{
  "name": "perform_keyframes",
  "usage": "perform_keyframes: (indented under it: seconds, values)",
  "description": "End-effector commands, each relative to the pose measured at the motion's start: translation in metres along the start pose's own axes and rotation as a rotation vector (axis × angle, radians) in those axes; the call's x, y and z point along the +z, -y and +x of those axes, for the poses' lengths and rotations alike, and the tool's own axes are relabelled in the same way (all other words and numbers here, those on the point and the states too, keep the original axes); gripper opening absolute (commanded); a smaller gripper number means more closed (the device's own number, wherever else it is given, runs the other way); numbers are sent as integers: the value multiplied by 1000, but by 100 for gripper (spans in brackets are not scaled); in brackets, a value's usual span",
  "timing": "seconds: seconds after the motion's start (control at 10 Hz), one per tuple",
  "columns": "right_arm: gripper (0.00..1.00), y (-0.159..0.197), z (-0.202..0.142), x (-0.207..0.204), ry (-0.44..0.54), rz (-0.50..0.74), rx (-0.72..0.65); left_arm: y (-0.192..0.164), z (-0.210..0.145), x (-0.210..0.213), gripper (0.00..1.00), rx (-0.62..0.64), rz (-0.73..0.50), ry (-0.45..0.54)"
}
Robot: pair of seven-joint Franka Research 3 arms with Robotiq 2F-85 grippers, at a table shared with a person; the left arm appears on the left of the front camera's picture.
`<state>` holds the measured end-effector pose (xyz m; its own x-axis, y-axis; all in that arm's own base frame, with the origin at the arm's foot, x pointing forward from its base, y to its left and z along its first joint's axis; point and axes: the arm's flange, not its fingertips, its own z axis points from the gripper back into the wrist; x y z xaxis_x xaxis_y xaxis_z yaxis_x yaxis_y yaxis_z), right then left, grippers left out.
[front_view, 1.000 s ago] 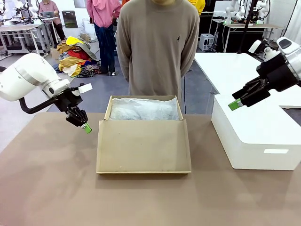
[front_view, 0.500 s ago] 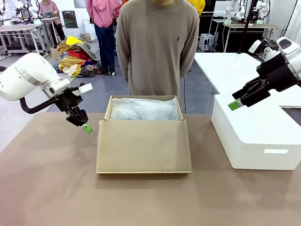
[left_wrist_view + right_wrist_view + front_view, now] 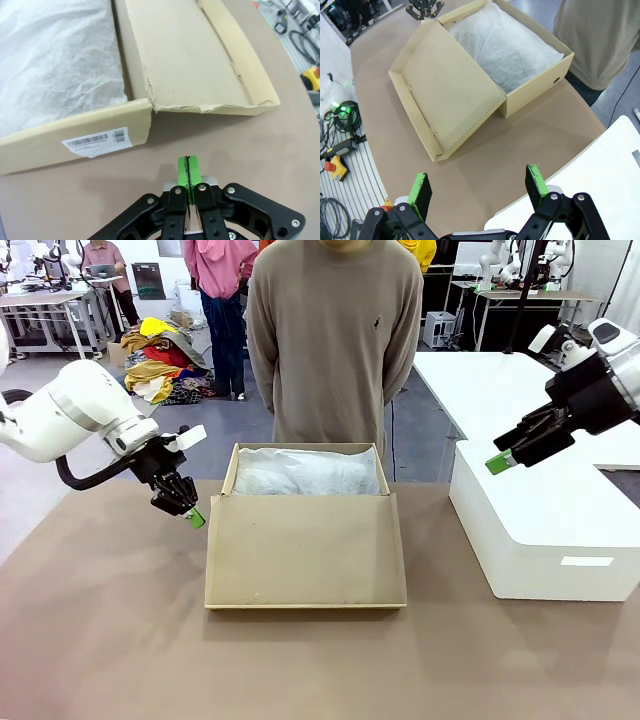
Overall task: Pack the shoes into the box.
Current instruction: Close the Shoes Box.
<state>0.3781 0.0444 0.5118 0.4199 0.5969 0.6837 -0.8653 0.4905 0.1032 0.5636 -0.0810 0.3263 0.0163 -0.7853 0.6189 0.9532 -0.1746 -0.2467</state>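
Just beside the box (image 3: 75,135), closed left gripper (image 3: 189,172).

The brown cardboard box (image 3: 306,525) lay open on the surface, lid flap flat, white tissue paper (image 3: 305,472) inside

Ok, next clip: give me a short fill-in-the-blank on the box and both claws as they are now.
1. The left claw has its green pads pressed ____.
2. The right claw is ____, hanging over the white box.
3. The box is lined with white ____ paper.
4. The box's lid flap lies ____ on the table.

Missing words: together; open; tissue; flat
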Motion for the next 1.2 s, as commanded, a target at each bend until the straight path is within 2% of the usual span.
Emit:
perform_keyframes:
  seconds: [0.0, 0.5, 1.1]
  values:
    - [100, 3, 0, -2, 34, 14, 21, 5, -7, -9, 0, -39, -1, 16]
    - [100, 3, 0, -2, 34, 14, 21, 7, -7, -31, 0, -84, 1, 86]
    - [100, 3, 0, -2, 34, 14, 21, 5, -2, -50, 0, -98, -42, 111]
